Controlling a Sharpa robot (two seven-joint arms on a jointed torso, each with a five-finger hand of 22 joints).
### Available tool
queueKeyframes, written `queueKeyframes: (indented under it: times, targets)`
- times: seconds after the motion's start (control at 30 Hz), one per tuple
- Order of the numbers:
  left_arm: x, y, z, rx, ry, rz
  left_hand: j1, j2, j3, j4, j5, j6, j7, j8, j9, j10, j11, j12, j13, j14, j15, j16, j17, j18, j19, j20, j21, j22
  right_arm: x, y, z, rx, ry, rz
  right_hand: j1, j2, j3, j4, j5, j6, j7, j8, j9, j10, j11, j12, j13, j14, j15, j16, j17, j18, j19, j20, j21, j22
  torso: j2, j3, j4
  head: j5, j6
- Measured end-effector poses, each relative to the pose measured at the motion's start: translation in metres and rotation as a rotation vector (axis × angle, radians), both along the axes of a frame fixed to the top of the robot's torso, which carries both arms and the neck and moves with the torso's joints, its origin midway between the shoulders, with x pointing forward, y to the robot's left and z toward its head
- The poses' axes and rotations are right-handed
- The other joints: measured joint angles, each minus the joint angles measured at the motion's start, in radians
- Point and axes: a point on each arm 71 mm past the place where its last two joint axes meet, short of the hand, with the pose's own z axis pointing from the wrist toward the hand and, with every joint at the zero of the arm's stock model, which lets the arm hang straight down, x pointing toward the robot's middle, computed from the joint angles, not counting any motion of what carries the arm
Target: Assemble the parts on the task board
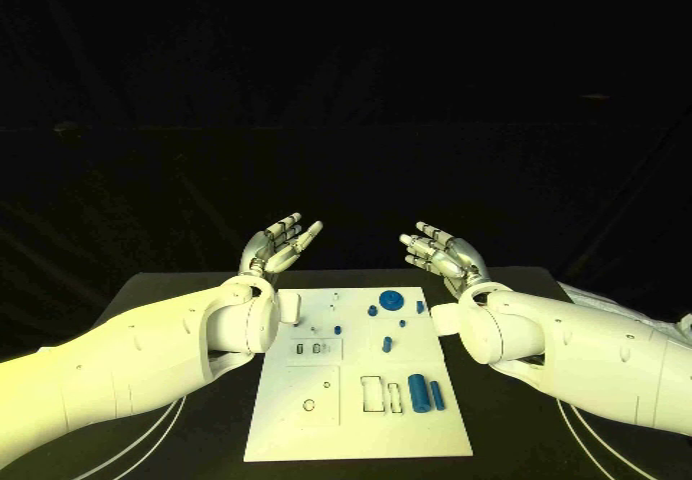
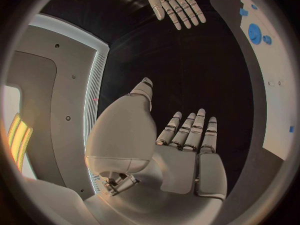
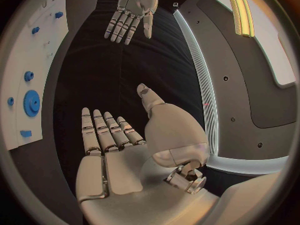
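Darkness surrounds the black table, where the white task board lies centred, its blue parts scattered across it. Beyond the board's far edge, the left hand and right hand hover with palms facing each other, fingers spread, holding nothing.

Head view: left arm covers the far left corner of the task board; right arm runs out of frame at the right edge. Small blue parts too small to tell their shapes. Left wrist view: board cut off by the circle's rim.
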Motion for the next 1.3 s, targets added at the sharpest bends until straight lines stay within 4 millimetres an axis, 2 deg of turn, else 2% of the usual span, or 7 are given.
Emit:
queueKeyframes:
  times: [0.17, 0.23, 0.37, 0.53, 0.87, 1.27, 1.3]
  targets:
    - [0.0, -0.001, 0.0, -0.011, 0.001, -0.023, 0.056, 0.023, 0.002, 0.007, 0.0, 0.063, 0.003, 0.01, 0.006, 0.089, 0.018, 0.011, 0.007, 0.154, 0.011, 0.035, 0.019, 0.017, 0.132, 0.016, 0.045, 0.024, 0.007, 0.004, 0.0, -0.013, 0.001, 0.106, 0.065, 0.01, 0.017, -0.042, -0.007, 0.137, 0.009, 0.02, 0.011, 0.19, -0.009, 0.024, 0.011, 0.184, -0.013, 0.023, 0.011, 0.023, 0.144, 0.004, 0.031, 0.015, 0.0, 0.0001, -0.0001, 0.0, 0.0]
    - [0.0, -0.002, 0.0, -0.013, 0.001, -0.028, 0.065, 0.033, 0.002, 0.006, 0.0, 0.113, 0.006, 0.02, 0.011, 0.162, 0.018, 0.02, 0.012, 0.265, 0.004, 0.067, 0.032, 0.018, 0.274, 0.015, 0.092, 0.049, 0.009, 0.006, 0.0, -0.019, 0.003, 0.145, 0.076, 0.011, 0.024, -0.049, -0.01, 0.184, 0.013, 0.024, 0.014, 0.244, -0.015, 0.032, 0.014, 0.238, -0.02, 0.031, 0.014, 0.034, 0.183, 0.004, 0.042, 0.019, 0.0, 0.0001, -0.0002, 0.0, 0.0]
    - [0.0, -0.002, 0.0, -0.017, 0.001, -0.036, 0.079, 0.056, -0.005, -0.022, 0.0, 0.308, 0.028, 0.055, 0.027, 0.44, -0.007, 0.073, 0.031, 0.406, -0.033, 0.127, 0.048, 0.057, 0.464, 0.01, 0.173, 0.083, 0.01, 0.009, -0.001, -0.028, 0.01, 0.21, 0.099, 0.008, 0.042, -0.075, -0.016, 0.338, 0.032, 0.04, 0.023, 0.384, -0.035, 0.055, 0.017, 0.387, -0.047, 0.055, 0.019, 0.047, 0.294, -0.003, 0.077, 0.029, 0.0, 0.0, -0.0003, 0.0, 0.0]
    - [-0.001, 0.015, 0.0, -0.013, 0.007, -0.023, 0.076, 0.082, -0.02, -0.048, 0.0, 0.466, 0.062, 0.07, 0.031, 0.545, -0.038, 0.097, 0.029, 0.558, -0.079, 0.187, 0.074, 0.079, 0.615, -0.012, 0.254, 0.116, 0.021, -0.021, 0.007, -0.204, -0.087, 0.174, 0.109, -0.001, 0.069, -0.107, -0.021, 0.476, 0.055, 0.043, 0.027, 0.499, -0.057, 0.065, 0.019, 0.518, -0.076, 0.07, 0.02, 0.062, 0.398, -0.022, 0.112, 0.035, 0.014, -0.003, 0.0022, -0.012, -0.013]
    - [-0.01, 0.024, 0.008, -0.037, 0.017, -0.06, 0.087, 0.1, -0.042, -0.075, 0.0, 0.531, 0.081, 0.07, 0.029, 0.621, -0.064, 0.104, 0.028, 0.651, -0.111, 0.199, 0.117, 0.078, 0.692, -0.048, 0.302, 0.136, 0.025, -0.024, 0.026, -0.468, -0.274, 0.196, 0.128, -0.029, 0.127, -0.135, -0.025, 0.593, 0.081, 0.043, 0.029, 0.617, -0.087, 0.064, 0.021, 0.681, -0.12, 0.078, 0.021, 0.077, 0.541, -0.068, 0.171, 0.045, 0.055, -0.0094, 0.0197, -0.031, -0.011]
    - [-0.033, 0.014, 0.025, -0.104, 0.025, -0.162, 0.091, 0.104, -0.047, -0.086, 0.0, 0.543, 0.079, 0.064, 0.029, 0.631, -0.067, 0.104, 0.028, 0.666, -0.116, 0.199, 0.131, 0.078, 0.704, -0.054, 0.307, 0.14, 0.031, -0.016, 0.043, -0.854, -0.387, 0.276, 0.14, -0.084, 0.139, -0.139, -0.025, 0.656, 0.042, 0.043, 0.03, 0.72, -0.134, 0.05, 0.024, 0.956, -0.201, 0.213, 0.1, 0.078, 0.74, -0.161, 0.331, 0.116, 0.109, -0.0175, 0.038, -0.054, 0.014]
    - [-0.035, 0.012, 0.026, -0.112, 0.028, -0.172, 0.091, 0.104, -0.047, -0.086, 0.0, 0.543, 0.079, 0.064, 0.029, 0.631, -0.067, 0.104, 0.028, 0.666, -0.116, 0.199, 0.131, 0.078, 0.704, -0.054, 0.307, 0.14, 0.031, -0.014, 0.044, -0.89, -0.393, 0.281, 0.135, -0.105, 0.139, -0.139, -0.025, 0.678, 0.031, 0.043, 0.03, 0.75, -0.148, 0.038, 0.024, 0.985, -0.219, 0.281, 0.15, 0.077, 0.781, -0.185, 0.388, 0.147, 0.113, -0.0181, 0.0397, -0.057, 0.016]
